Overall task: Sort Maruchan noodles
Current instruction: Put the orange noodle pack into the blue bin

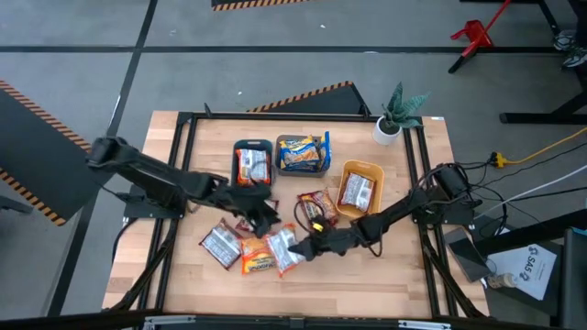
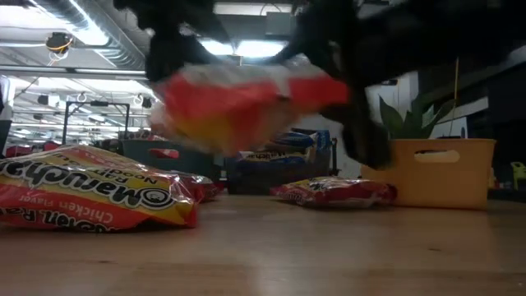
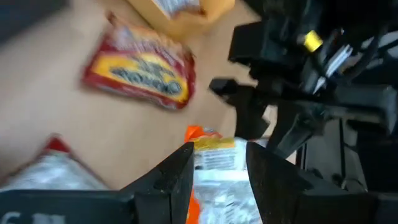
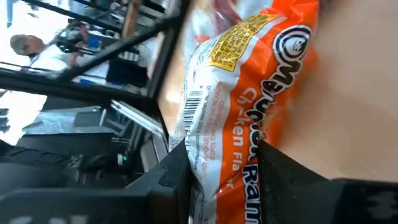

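One orange packet is clamped in the right gripper at the table's six o'clock, lifted; nothing is gripped by the left gripper, parted at nine o'clock of it.

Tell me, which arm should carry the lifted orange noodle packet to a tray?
Probably the right. The right gripper pinches the orange packet between its fingers, off the table. The left gripper is close beside it, but its hold is unclear.

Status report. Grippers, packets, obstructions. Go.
Right gripper shut on orange Maruchan packet. Left gripper astride the same packet, grip unconfirmed. Arms crowded together mid-table over loose packets.
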Available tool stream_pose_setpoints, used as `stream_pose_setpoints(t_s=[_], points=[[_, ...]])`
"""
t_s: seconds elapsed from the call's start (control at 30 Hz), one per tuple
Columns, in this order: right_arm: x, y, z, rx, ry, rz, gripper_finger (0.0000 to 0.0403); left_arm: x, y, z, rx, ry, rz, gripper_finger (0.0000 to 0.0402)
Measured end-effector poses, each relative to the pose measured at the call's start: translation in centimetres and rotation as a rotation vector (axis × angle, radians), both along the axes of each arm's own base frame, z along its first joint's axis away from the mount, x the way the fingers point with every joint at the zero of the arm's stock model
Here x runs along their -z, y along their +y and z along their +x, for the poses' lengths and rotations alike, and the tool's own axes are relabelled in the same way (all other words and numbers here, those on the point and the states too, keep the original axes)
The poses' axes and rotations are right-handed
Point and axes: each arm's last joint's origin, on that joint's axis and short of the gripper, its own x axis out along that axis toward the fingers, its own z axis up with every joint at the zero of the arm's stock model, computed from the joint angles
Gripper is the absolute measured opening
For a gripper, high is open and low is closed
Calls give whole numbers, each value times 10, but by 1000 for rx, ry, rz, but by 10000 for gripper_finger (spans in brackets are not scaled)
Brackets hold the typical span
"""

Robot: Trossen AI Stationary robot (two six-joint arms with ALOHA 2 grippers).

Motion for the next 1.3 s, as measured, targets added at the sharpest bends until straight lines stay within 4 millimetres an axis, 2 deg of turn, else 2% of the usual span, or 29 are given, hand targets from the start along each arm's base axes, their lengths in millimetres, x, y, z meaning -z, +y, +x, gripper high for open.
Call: stream_pose_setpoints(t_s=[0.2,0.4,0.57,0.73,0.8,0.93,1.1,1.17,1.3], points=[[-35,-37,39,-18,-98,-116,108,-40,20,-42,-149,-81,66,141],[-73,-98,76,47,-30,-312,108,-70,34,-81,-274,-196,103,141],[-106,-158,90,164,41,-446,108,-84,42,-104,-381,-276,135,141],[-112,-206,91,270,71,-461,108,-87,45,-113,-437,-284,169,141],[-104,-212,94,277,81,-448,108,-86,46,-113,-448,-276,180,141],[-82,-213,107,256,30,-385,108,-83,46,-114,-457,-249,200,141],[-72,-215,113,301,2,-361,108,-83,47,-115,-477,-247,214,141],[-67,-215,113,262,41,-433,108,-83,47,-115,-484,-247,219,141],[-69,-203,115,73,31,-778,108,-83,47,-115,-478,-242,244,141]])
